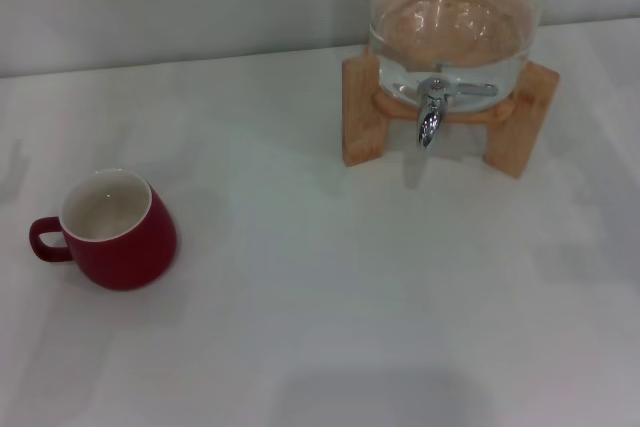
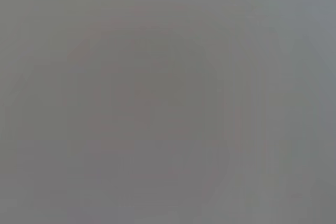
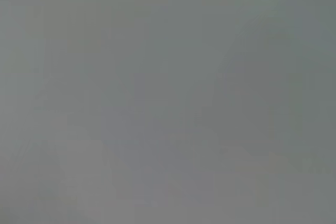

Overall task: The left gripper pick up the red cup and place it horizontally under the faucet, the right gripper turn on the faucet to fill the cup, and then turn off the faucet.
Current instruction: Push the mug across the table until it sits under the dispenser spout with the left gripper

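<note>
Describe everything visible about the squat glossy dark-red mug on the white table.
The squat glossy dark-red ceramic-looking mug stands upright on the white table, toward the robot's left and nearer the camera than the glass jar on its wooden stand. It is wider at the base than at the rim. Its inside is creamy white and looks empty. A small red loop handle points to the robot's left. Nothing touches it but the table; no gripper is in view.

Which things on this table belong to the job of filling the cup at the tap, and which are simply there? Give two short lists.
Belonging to the job:
- red cup, upright, on the robot's left, apart from the jar
- faucet, spout down, on the glass jar

Simply there:
- wooden stand under the jar
- white table

Neither hand is in view.
</note>
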`<state>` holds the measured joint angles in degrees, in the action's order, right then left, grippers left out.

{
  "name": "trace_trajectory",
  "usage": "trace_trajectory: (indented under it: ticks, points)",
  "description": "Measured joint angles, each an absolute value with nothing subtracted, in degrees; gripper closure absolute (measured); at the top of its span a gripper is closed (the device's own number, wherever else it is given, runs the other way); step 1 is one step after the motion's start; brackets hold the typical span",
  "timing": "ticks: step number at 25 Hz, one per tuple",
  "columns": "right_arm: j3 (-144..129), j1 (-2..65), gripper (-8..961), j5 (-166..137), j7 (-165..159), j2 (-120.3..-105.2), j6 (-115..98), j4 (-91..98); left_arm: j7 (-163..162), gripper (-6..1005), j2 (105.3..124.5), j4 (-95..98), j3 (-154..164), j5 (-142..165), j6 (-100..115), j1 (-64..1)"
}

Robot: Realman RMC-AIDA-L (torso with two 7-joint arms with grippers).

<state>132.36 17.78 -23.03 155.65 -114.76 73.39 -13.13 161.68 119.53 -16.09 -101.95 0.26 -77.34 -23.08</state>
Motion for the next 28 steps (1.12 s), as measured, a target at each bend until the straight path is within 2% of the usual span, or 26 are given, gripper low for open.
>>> trace_trajectory:
  ticks: [18,28]
  points:
    - [132.36,18.12,332,-21.88,155.96,-114.59,72.32,-13.19,161.66,152,119.78,-15.45,-100.93,0.62,-76.65,-22.44]
    - [132.25,20.06,332,-21.95,156.13,-114.22,69.47,-13.24,161.3,152,120.64,-14.11,-92.87,0.42,-77.11,-15.09]
